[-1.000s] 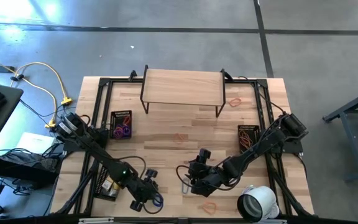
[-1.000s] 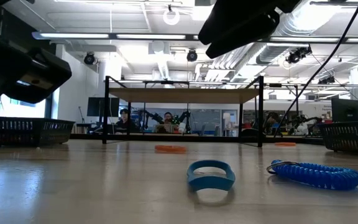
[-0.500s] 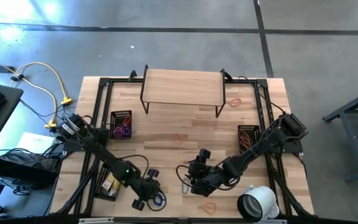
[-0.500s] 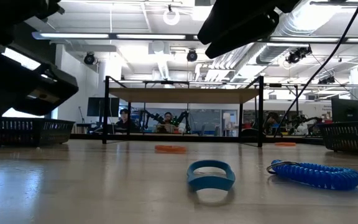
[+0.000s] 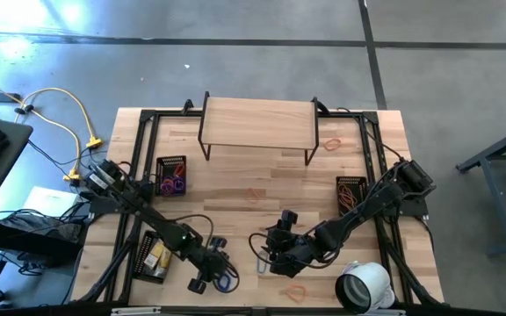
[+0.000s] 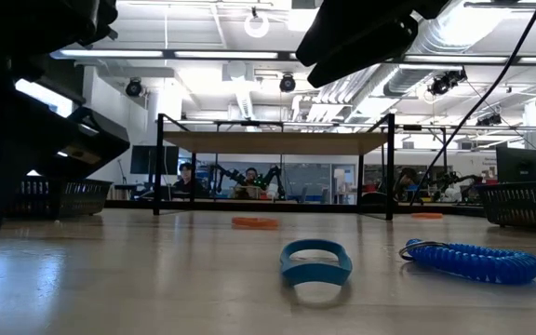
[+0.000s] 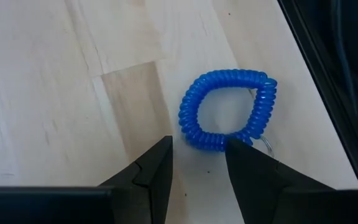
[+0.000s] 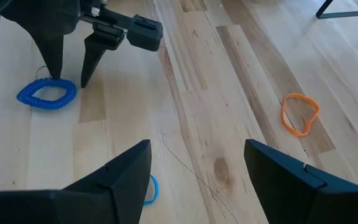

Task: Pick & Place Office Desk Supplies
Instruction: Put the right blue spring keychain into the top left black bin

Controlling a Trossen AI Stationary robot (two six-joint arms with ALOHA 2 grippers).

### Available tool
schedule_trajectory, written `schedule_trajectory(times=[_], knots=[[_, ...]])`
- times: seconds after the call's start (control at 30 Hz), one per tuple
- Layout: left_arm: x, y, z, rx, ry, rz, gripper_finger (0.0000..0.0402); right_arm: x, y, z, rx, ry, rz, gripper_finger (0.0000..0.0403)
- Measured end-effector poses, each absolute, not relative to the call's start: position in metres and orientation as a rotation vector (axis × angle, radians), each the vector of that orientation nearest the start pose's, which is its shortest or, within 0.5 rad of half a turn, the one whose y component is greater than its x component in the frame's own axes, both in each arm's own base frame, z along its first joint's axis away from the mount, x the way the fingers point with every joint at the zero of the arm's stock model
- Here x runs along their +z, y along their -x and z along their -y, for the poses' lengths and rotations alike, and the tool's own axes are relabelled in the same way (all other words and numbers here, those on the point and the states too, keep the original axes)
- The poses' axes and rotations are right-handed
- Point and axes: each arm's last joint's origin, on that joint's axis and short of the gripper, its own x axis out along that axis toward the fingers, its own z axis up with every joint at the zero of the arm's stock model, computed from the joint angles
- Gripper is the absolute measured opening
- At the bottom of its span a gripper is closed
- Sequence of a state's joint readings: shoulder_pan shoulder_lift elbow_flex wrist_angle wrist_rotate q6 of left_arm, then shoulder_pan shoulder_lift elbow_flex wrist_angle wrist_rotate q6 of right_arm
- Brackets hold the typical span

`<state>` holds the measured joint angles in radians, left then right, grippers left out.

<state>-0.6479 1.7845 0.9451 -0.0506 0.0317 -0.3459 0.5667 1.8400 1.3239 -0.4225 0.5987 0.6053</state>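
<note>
A blue coiled loop (image 7: 225, 109) lies flat on the table near the front edge, left of centre (image 5: 227, 281). My left gripper (image 7: 197, 142) is open low over it. One finger stands at the loop's near side and the other beside it on bare wood, as the right wrist view (image 8: 67, 81) also shows. My right gripper (image 5: 271, 256) is open and empty at the front centre, above a flat blue band (image 8: 149, 190). A second blue coil (image 6: 473, 261) lies on the table to the right of that band (image 6: 315, 262). My left gripper points down at the blue coiled loop, with one fingertip (image 7: 234, 144) at the loop's near side (image 7: 216, 142). I cannot tell whether it touches. The loop lies flat on the table.
A large white tape roll (image 5: 363, 285) stands at the front right, with an orange band (image 5: 295, 292) beside it. Black mesh baskets stand at the left (image 5: 171, 175), front left (image 5: 152, 256) and right (image 5: 351, 189). A wooden riser shelf (image 5: 257, 123) stands at the back. Orange bands (image 5: 253, 195) lie mid-table.
My left gripper has moved a little toward the table's right edge and down over the blue coiled loop. The loop has not moved.
</note>
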Motion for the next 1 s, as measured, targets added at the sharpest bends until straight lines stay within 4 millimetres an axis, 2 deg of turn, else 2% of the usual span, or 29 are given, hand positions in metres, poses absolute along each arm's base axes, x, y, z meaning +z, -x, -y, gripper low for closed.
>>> schedule_trajectory(times=[0.23,0.67,0.87,1.0], knots=[[0.144,-0.274,0.210,-0.498,0.037,-0.963,0.0139,0.216,-0.336,-0.194,-0.259,-0.066,-0.724,0.0247],[0.157,-0.275,0.207,-0.462,0.055,-0.931,0.0139,0.215,-0.335,-0.194,-0.256,-0.053,-0.730,0.0247],[0.157,-0.278,0.203,-0.450,0.064,-0.923,0.0139,0.216,-0.336,-0.195,-0.256,-0.061,-0.724,0.0247],[0.149,-0.282,0.204,-0.459,0.064,-0.926,0.0139,0.216,-0.336,-0.195,-0.258,-0.060,-0.724,0.0247]])
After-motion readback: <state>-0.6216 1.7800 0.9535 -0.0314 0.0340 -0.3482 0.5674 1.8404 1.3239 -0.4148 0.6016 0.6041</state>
